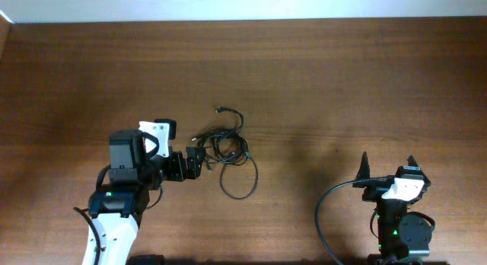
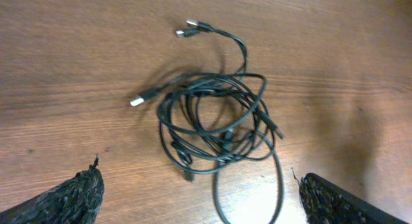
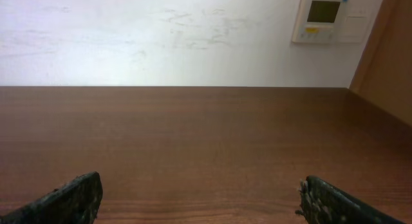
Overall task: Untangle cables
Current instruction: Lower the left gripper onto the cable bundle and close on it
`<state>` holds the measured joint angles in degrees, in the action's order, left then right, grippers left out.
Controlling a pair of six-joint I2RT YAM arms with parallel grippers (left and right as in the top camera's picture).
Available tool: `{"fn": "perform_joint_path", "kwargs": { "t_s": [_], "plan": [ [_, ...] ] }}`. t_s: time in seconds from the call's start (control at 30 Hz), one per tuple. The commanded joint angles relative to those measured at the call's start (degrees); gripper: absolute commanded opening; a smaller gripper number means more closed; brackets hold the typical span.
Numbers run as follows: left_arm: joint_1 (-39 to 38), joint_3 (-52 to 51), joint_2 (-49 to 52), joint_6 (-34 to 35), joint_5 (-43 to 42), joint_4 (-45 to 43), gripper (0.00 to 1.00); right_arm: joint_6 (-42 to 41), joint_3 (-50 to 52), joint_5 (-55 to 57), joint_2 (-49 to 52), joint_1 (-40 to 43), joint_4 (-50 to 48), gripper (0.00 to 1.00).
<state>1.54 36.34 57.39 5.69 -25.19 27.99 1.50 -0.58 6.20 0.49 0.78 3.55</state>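
Observation:
The cables [image 1: 228,149] lie as one tangled black bundle on the wooden table, with plug ends sticking out at the top and left and one long loop [image 1: 240,181] trailing toward the front. In the left wrist view the bundle [image 2: 215,121] sits just ahead of the fingers, silver plugs at its upper left. My left gripper [image 1: 199,160] is open and empty at the bundle's left edge; its fingertips [image 2: 196,195] hover well above the table. My right gripper [image 1: 388,167] is open and empty, far to the right near the front edge. The cables do not show in the right wrist view [image 3: 199,198].
A thick black wire [image 1: 327,212] curves from the right arm's base along the table's front right. A white wall with a thermostat panel [image 3: 325,15] stands beyond the table's far edge. A wooden side panel [image 3: 389,50] rises at the right.

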Motion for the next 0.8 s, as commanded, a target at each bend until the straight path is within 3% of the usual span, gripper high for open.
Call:
{"fn": "perform_joint_path", "kwargs": {
  "t_s": [0.0,0.17,0.77],
  "plan": [
    [0.2,0.9,0.2,1.2,-4.2,0.6,0.99,-0.4,0.3,0.9,-0.1,0.4,0.5,0.99],
    [0.2,0.9,0.2,1.3,-8.2,0.2,0.99,-0.4,0.3,0.9,-0.1,0.4,0.5,0.99],
    [-1.9,0.9,0.2,7.9,-8.3,-6.3,0.99,-0.4,0.3,0.9,-0.1,0.4,0.5,0.99]
  ]
}}
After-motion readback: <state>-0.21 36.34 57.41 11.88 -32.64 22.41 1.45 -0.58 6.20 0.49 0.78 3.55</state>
